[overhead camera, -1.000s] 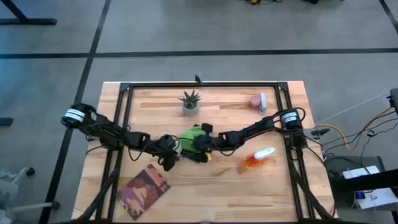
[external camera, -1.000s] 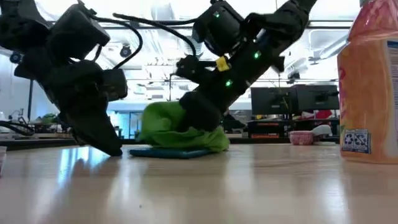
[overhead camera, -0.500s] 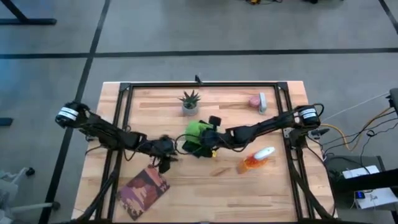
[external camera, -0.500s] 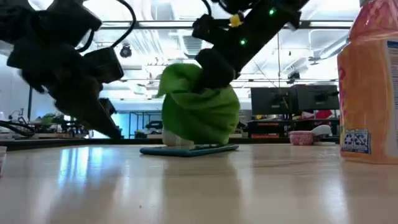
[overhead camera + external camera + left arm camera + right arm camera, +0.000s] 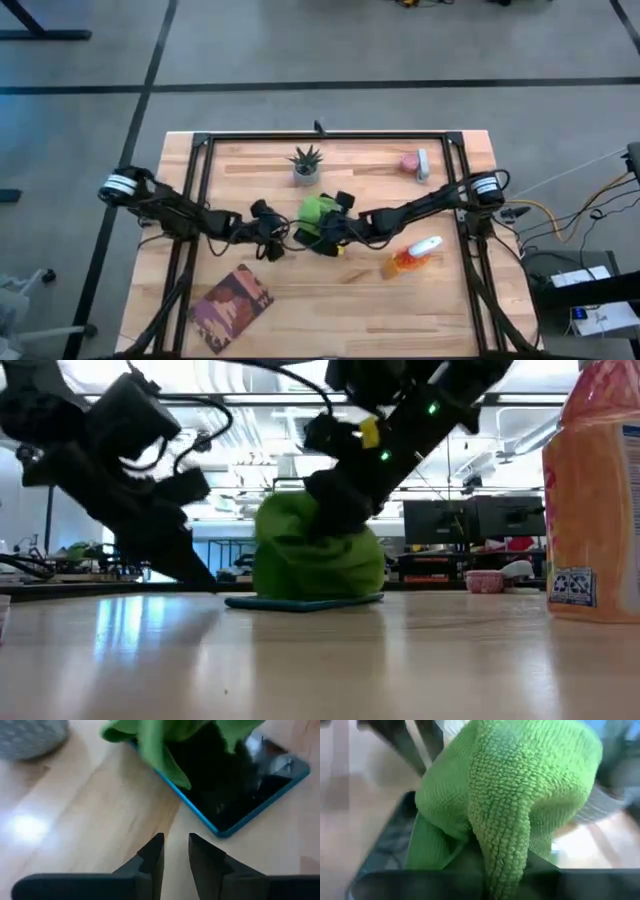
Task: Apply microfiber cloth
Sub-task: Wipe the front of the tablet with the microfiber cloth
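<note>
The lime-green microfiber cloth (image 5: 316,211) is a bunched mound (image 5: 318,555) whose underside rests on the dark, blue-edged tablet (image 5: 300,601) in the middle of the table. My right gripper (image 5: 331,232) comes from the right and is shut on the cloth's top. My left gripper (image 5: 270,241) is just left of the tablet. It slants down toward the wood, its fingers (image 5: 155,854) almost together, near the tablet's edge (image 5: 210,822). I cannot tell whether its tips touch the table. My right gripper pinches a gathered fold of the cloth (image 5: 502,865) between its two fingers, several layers thick. The fingers slant down from above and from the table's right side (image 5: 340,510). The cloth bulges below and in front of them, slack, its bottom (image 5: 310,592) lying on the tablet.
A small potted plant (image 5: 306,165) stands just beyond the cloth. An orange spray bottle (image 5: 412,256) lies to the right of it, and shows large in the low view (image 5: 598,500). A patterned booklet (image 5: 232,304) lies near left, and a pink and white item (image 5: 415,162) sits far right.
My right gripper rose and went a little toward the far right. This pulled the cloth up from a flattened heap into a tall bunch just off the tablet. It then came down, so the cloth sits on the tablet again. My left gripper shifted slightly toward the far edge.
</note>
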Available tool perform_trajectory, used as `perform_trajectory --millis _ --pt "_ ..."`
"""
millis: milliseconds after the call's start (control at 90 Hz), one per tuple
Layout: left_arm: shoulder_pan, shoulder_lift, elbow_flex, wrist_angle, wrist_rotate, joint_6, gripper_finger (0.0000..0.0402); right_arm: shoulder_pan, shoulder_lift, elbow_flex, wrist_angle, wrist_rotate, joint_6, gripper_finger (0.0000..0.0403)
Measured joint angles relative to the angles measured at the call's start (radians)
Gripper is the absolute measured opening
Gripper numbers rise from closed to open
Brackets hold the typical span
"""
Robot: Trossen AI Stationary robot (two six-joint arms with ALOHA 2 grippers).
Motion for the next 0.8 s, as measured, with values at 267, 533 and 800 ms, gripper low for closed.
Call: perform_trajectory --millis 267,533,800 --pt "-0.009 0.166 0.021 0.223 -0.007 0.013 0.0064 0.0 -0.046 0.0 -0.199 0.114 -0.009 0.0003" --pt "-0.05 0.205 0.03 0.433 0.254 0.077 0.0059 -0.017 -0.183 -0.001 -0.469 0.276 0.111 0.0003" --pt "-0.024 0.136 0.074 0.328 0.237 0.19 0.0059 -0.025 -0.137 -0.032 -0.378 0.203 0.153 0.0003"
